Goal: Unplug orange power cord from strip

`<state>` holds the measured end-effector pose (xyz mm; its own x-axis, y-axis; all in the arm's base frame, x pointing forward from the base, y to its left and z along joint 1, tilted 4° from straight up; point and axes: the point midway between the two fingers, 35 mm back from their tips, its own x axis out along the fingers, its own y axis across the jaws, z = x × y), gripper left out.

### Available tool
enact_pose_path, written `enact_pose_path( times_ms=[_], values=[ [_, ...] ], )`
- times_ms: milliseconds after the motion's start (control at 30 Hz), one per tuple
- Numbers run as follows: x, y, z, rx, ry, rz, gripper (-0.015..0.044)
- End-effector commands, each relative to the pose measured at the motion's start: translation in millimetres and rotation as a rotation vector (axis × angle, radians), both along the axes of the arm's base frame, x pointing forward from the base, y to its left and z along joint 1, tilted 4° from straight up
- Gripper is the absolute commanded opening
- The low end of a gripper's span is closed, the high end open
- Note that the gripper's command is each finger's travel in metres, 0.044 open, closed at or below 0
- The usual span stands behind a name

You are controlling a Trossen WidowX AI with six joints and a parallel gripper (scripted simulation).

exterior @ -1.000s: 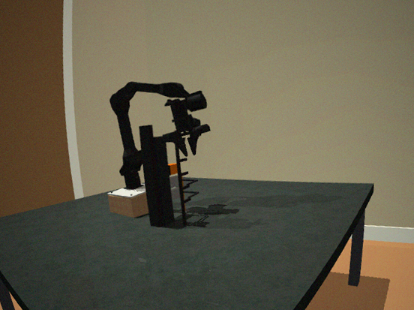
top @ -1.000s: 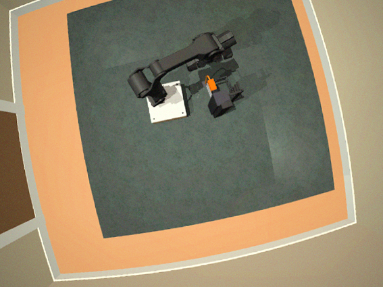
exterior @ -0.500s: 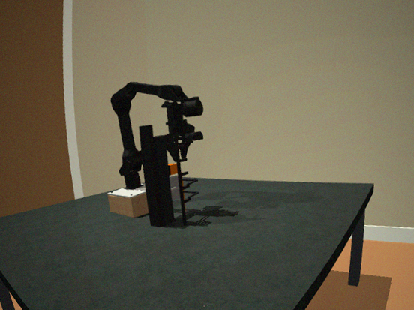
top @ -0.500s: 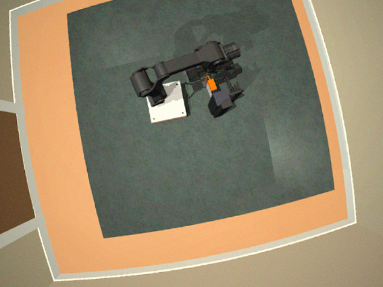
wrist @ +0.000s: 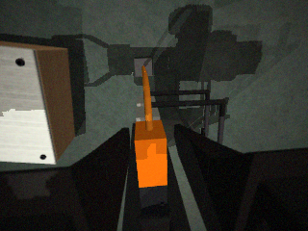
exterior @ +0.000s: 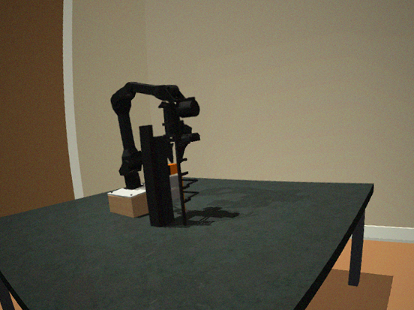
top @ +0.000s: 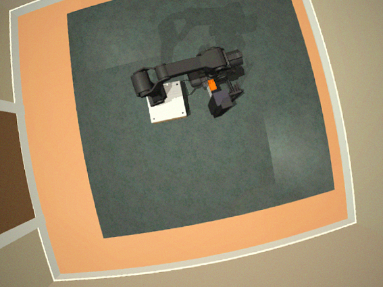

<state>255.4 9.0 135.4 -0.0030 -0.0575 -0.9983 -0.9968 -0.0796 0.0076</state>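
Note:
The orange plug (top: 211,84) (exterior: 173,169) (wrist: 152,166) sits above a pale grey body (exterior: 174,183), possibly the power strip, beside a tall dark upright block. The strip is mostly hidden, so I cannot tell how deeply the plug is seated. The orange cord (wrist: 147,106) runs away from the plug's top edge in the wrist view. My gripper (wrist: 151,131) is partly open, with one finger on each side of the plug in that view and a gap showing on both sides. In the exterior view the fingertips are just above the plug.
The tall dark block (top: 220,105) (exterior: 156,186) stands close in front of the plug. A dark rack with prongs (top: 236,89) (exterior: 182,189) (wrist: 212,103) is on its other side. The arm's white-topped wooden base (top: 170,107) (exterior: 127,204) (wrist: 55,101) is to the left.

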Motion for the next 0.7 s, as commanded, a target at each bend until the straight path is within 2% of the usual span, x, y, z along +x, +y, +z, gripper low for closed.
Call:
enact_pose_path(
  times_ms=[0,667],
  values=[
    [0,-7,1,-0.006,0.002,0.003,0.0160],
    [0,-20,-10,-0.007,0.002,0.003,0.0160]
  ],
)
